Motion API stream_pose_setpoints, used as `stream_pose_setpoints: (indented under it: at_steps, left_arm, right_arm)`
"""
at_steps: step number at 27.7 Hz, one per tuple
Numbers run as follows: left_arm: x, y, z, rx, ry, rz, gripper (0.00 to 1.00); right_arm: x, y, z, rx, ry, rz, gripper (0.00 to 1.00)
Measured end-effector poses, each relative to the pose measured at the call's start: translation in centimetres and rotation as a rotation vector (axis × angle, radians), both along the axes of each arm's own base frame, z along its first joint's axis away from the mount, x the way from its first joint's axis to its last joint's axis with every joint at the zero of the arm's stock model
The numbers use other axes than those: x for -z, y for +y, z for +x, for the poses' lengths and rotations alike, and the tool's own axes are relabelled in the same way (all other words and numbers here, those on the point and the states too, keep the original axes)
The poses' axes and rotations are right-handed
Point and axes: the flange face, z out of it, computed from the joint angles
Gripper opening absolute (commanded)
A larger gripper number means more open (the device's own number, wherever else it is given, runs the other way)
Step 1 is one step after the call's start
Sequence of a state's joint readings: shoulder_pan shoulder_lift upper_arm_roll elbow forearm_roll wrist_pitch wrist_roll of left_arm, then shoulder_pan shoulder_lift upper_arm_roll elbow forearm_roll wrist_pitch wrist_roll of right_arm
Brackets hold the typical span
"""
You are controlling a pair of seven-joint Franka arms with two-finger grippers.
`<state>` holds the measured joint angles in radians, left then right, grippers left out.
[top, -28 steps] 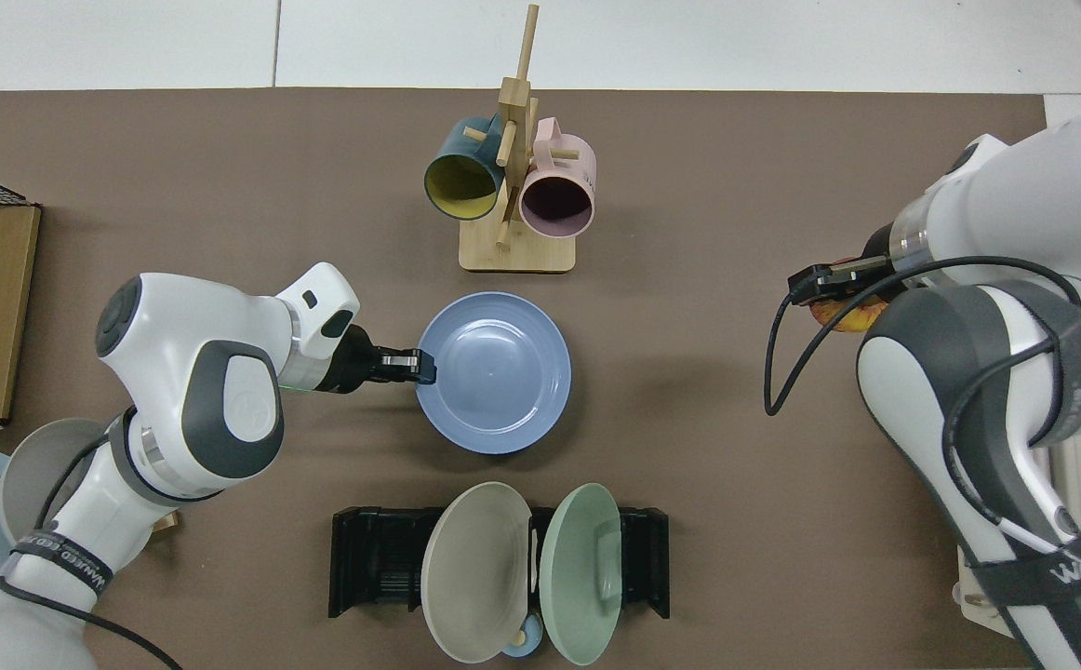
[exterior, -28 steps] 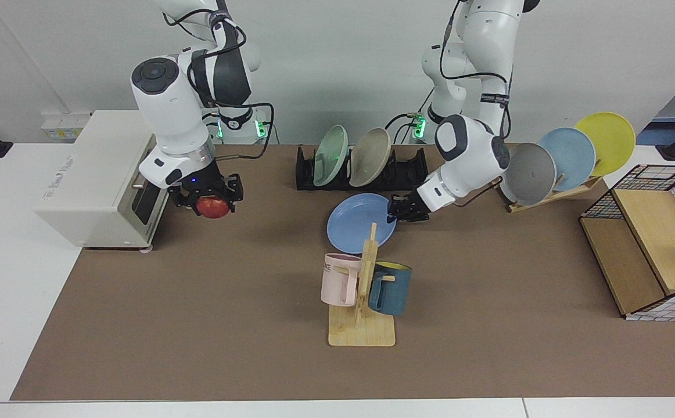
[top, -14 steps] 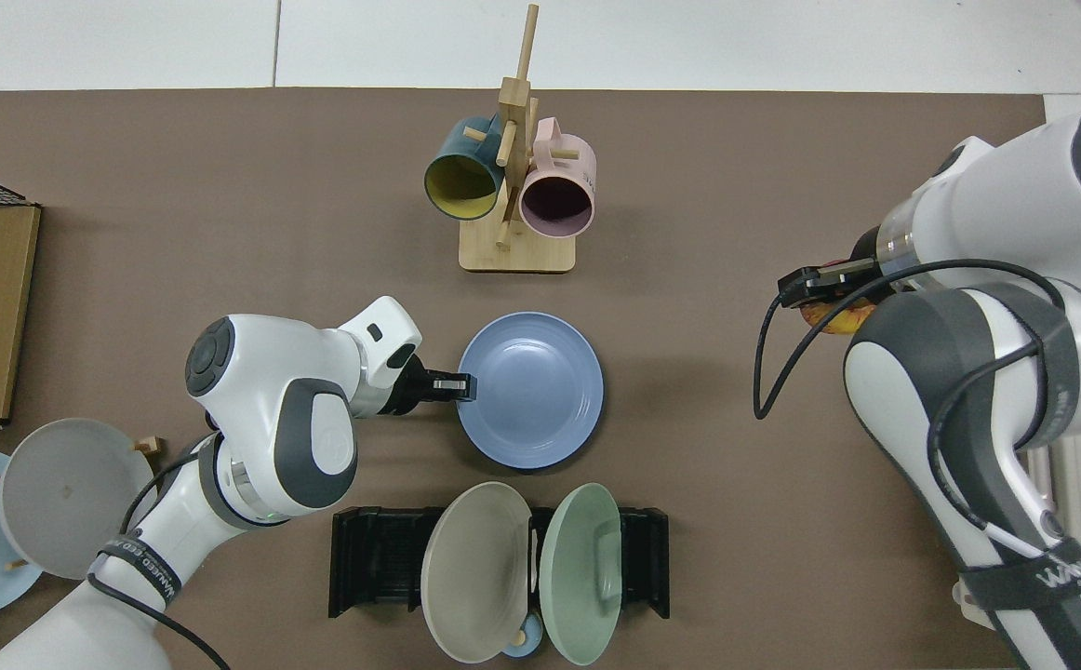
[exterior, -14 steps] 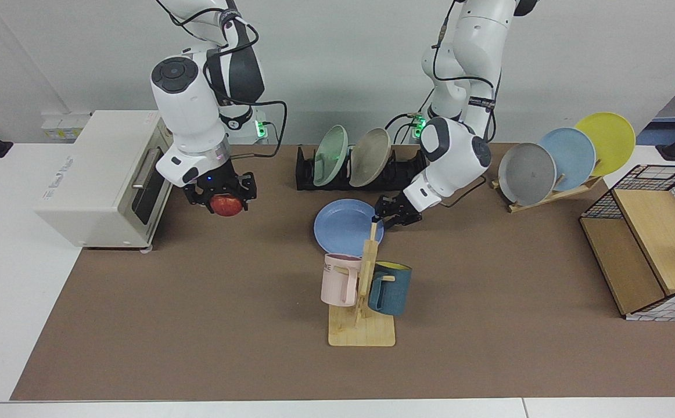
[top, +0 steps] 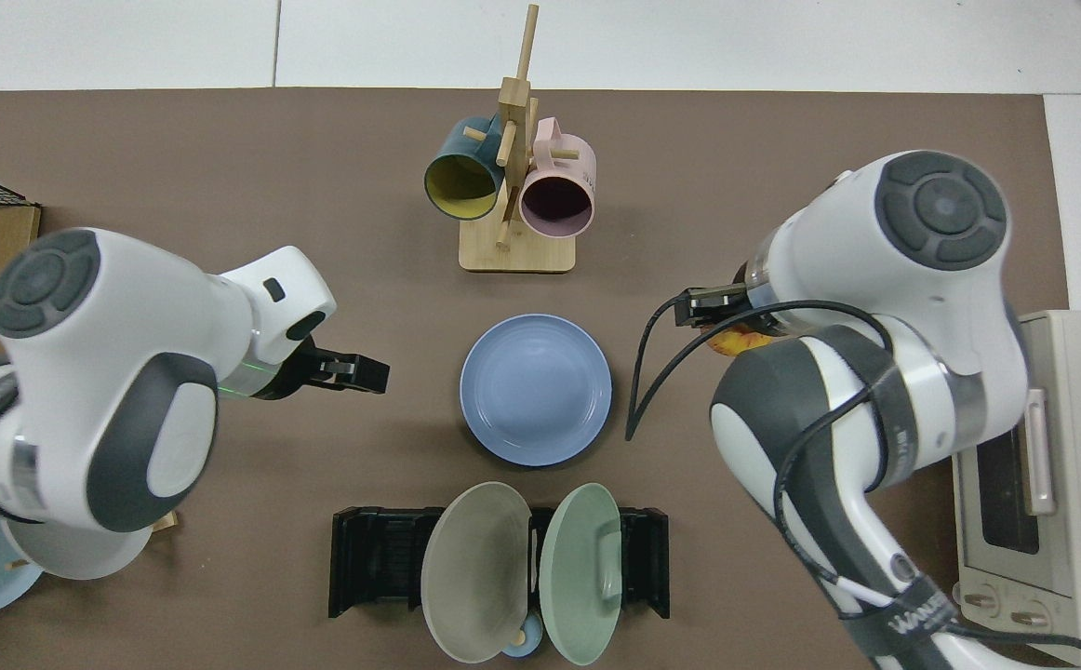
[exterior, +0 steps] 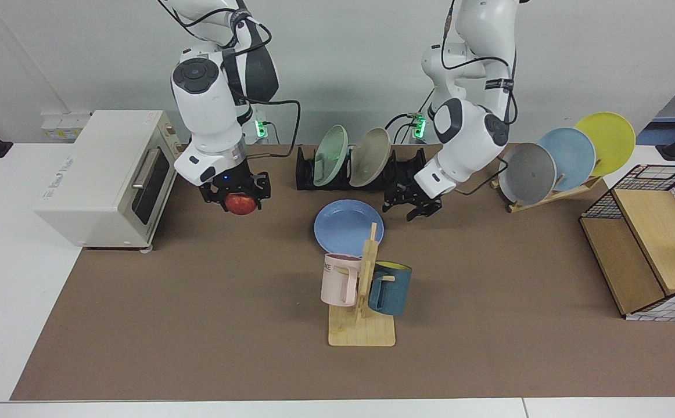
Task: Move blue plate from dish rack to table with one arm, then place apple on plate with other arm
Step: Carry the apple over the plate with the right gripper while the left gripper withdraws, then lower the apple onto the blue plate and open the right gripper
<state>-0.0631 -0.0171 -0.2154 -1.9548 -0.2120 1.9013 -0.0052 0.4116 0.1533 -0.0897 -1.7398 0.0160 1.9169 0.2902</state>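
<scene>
Brown-matted white table (exterior: pixel 198 325) now bears the round periwinkle-blue plate (exterior: pixel 343 227), released by the spread-fingered left gripper (exterior: pixel 416 208) at its three o'clock, while the small red apple (exterior: pixel 240 203) is clamped in the right gripper (exterior: pixel 237 197), undelivered.

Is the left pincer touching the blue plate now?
Apart. The top view shows bare mat between the left pincer and the blue plate, which lies flat on the table.

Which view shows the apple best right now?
The facing view. There the apple hangs in plain sight, clamped in the right tool above the table beside the toaster oven. In the top view only a sliver of it peeks out from under the right arm.
</scene>
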Motion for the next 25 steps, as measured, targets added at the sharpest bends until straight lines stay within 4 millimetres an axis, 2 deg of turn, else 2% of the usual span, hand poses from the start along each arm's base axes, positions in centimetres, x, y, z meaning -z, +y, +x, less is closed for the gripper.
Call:
stream_pose_setpoints:
  at_steps: [3, 6, 13, 17, 23, 25]
  left_arm:
    - [-4.5, 0.9, -0.5, 0.019, 0.012, 0.064, 0.99]
    - [-7.9, 1.8, -0.7, 0.02, 0.008, 0.103, 0.99]
    - [-13.5, 3.6, -0.5, 0.012, -0.026, 0.172, 0.99]
    - [-14.9, 4.1, -0.3, 0.006, -0.039, 0.18, 0.99]
    - [-14.9, 4.3, 0.3, 0.002, -0.039, 0.177, 1.0]
    - [-14.8, 4.3, 0.3, 0.002, -0.039, 0.176, 1.0]
  right_arm:
    - [0.9, 2.2, -0.5, 0.026, 0.009, -0.003, 0.0]
    - [2.2, 4.8, -0.8, 0.055, 0.008, 0.006, 0.0]
    - [5.6, 10.6, -1.0, 0.123, -0.002, 0.02, 0.0]
    - [7.4, 13.9, -1.2, 0.157, 0.009, 0.011, 0.0]
    - [11.0, 18.6, -2.2, 0.167, 0.005, 0.013, 0.0]
    - [12.1, 19.5, -2.6, 0.16, 0.008, 0.012, 0.0]
